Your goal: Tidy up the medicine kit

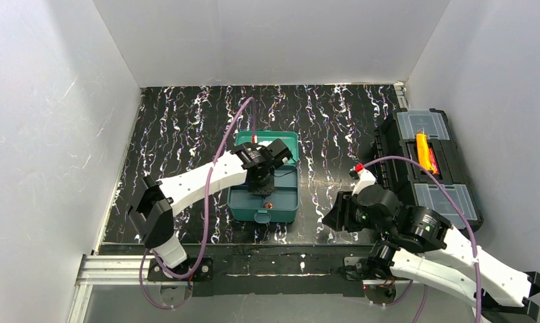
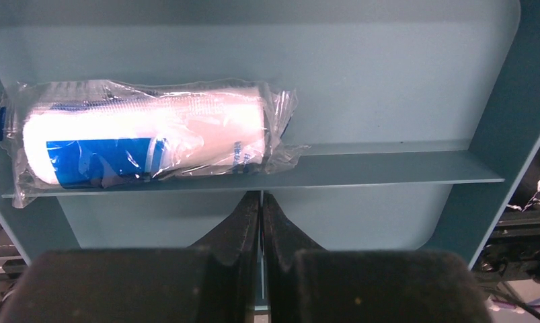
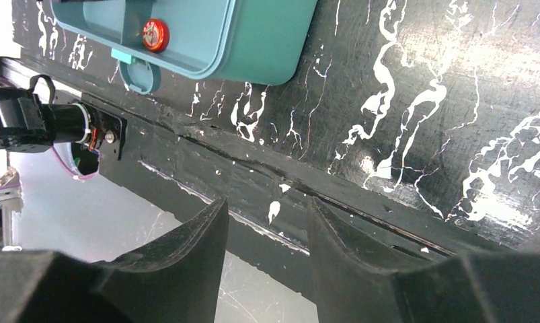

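Blue-labelled wrapped roll (image 2: pixel 146 138), print illegible

From above, soft and even light falls from overhead. The white walls (image 1: pixel 52 134) are bright and almost shadowless, the glossy black table (image 1: pixel 186 128) throws pale glare near its middle, and shadows under the arms are faint.

In the left wrist view a cool blue cast covers the medicine kit (image 2: pixel 388 81). The wrapped roll (image 2: pixel 139 138) glares white through its plastic. The left gripper (image 2: pixel 261 215) is dark and blurred.

In the right wrist view the right gripper (image 3: pixel 267 242) is dim and soft, and the picture's left edge is blown out.
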